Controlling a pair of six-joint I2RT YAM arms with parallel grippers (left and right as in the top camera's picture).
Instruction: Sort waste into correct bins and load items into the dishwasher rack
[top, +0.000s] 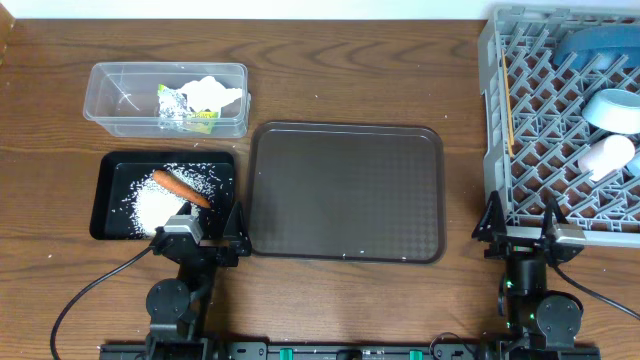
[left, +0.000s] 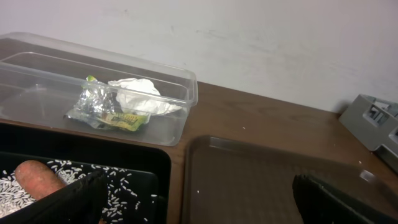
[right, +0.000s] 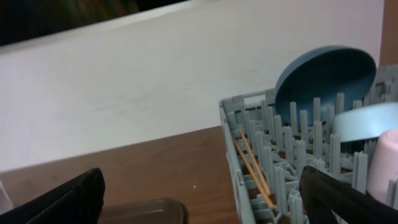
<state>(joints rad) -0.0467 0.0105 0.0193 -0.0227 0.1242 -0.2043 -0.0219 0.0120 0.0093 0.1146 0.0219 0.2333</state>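
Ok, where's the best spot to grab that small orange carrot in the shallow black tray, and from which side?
Probably its middle, from straight above. The small orange carrot lies flat and slantwise by the heap of white rice in the shallow black rectangular tray, so the jaws should close across its narrow width, square to its length; the tray's walls hinder a sideways approach.

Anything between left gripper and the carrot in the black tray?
Nothing visible. The left gripper hangs open at the near edge of the black tray; the carrot lies bare on the rice just beyond.
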